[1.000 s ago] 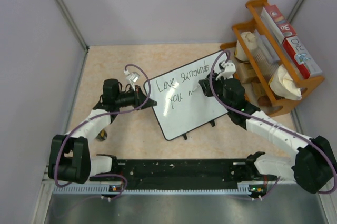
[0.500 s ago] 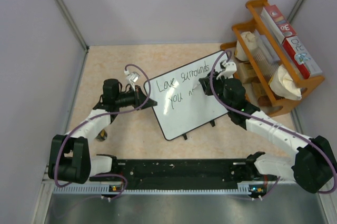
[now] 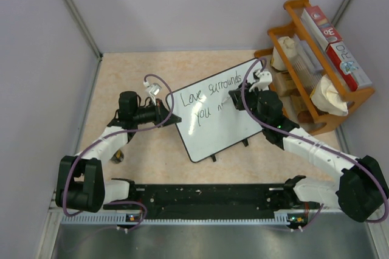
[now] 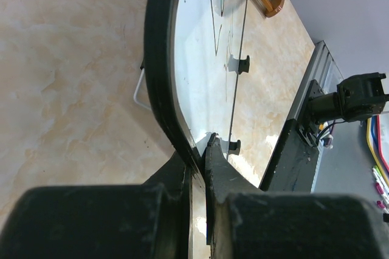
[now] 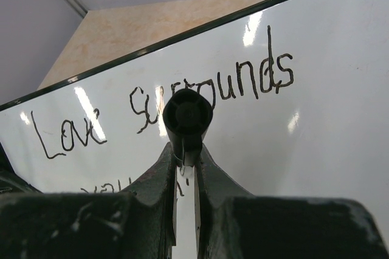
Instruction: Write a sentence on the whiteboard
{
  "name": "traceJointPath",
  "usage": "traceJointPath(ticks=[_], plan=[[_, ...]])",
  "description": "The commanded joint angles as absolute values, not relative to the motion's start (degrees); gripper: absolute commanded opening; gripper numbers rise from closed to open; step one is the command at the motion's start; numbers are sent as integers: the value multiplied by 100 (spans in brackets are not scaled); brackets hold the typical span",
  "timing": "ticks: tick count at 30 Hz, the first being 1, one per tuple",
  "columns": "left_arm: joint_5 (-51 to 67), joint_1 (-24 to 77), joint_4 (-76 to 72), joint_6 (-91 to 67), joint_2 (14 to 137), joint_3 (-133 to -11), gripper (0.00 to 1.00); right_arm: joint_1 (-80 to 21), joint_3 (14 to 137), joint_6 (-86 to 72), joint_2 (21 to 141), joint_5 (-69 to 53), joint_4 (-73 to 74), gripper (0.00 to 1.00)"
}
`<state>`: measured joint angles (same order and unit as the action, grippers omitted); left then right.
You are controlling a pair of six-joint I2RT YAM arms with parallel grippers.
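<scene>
Black writing (image 5: pixel 243 82) stops a short stroke after "you" — left hand (image 4: pixel 203 149) pinches the whiteboard (image 3: pixel 219 128) edge, right hand (image 5: pixel 185 155) grips the marker (image 5: pixel 187 115); next letter needs light, steady contact.

The whiteboard (image 3: pixel 219 122) is a glossy white rectangle with rounded corners, a thin black frame and two small black feet on its near long edge. It lies askew mid-way across the tan table (image 3: pixel 134 70), its right end turned farther away. Handwritten in black, "Love surrounds" stands above "you" and a short further stroke
</scene>
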<state>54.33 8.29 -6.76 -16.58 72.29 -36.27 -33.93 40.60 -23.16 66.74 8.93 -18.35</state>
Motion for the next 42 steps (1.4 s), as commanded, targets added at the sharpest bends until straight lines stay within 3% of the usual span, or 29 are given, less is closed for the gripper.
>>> traceJointPath(ticks=[1,15,42], plan=[[4649,967,-404,-70,7383,-3463,0,-3349,4026,-2312,6592,809,-1740,0],[4649,967,-413,-79,7392,-3454,0,-3349,3683,-2294,6434,1028,-1582,0],[4658,967,-413,-70,7392,-3454,0,-3252,4509,-2338,6741,879,-1705,0]])
